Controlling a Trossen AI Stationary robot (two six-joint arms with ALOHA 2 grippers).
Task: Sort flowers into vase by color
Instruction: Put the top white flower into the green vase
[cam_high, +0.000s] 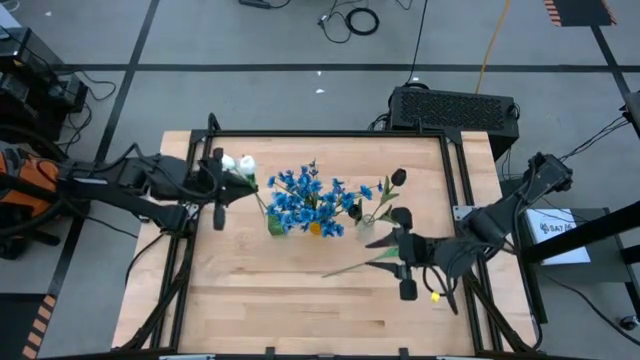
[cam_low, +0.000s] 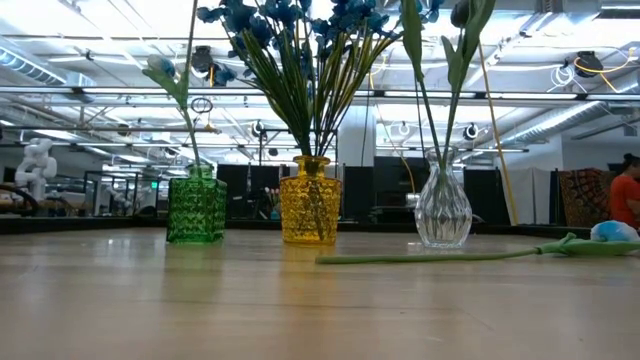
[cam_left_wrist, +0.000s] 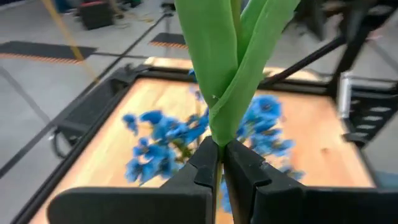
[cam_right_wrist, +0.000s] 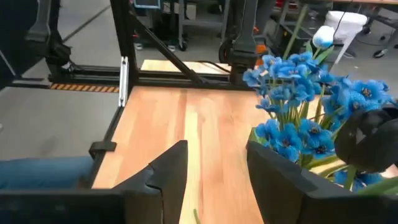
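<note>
Wooden table — three vases, left jaws clamped on white tulip, right jaws apart over lying stem.

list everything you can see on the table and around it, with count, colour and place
green vase: one, green glass, leftmost of the row
yellow vase: one, amber, middle, holding the blue flowers
clear vase: one, right, holding dark buds
loose stem: one, green, lying flat on the table
white tulips: two buds, one held by the left gripper, one standing in the green vase
black box: one, behind the table
left gripper: shut on one white tulip's stem
right gripper: open over the loose stem
</note>
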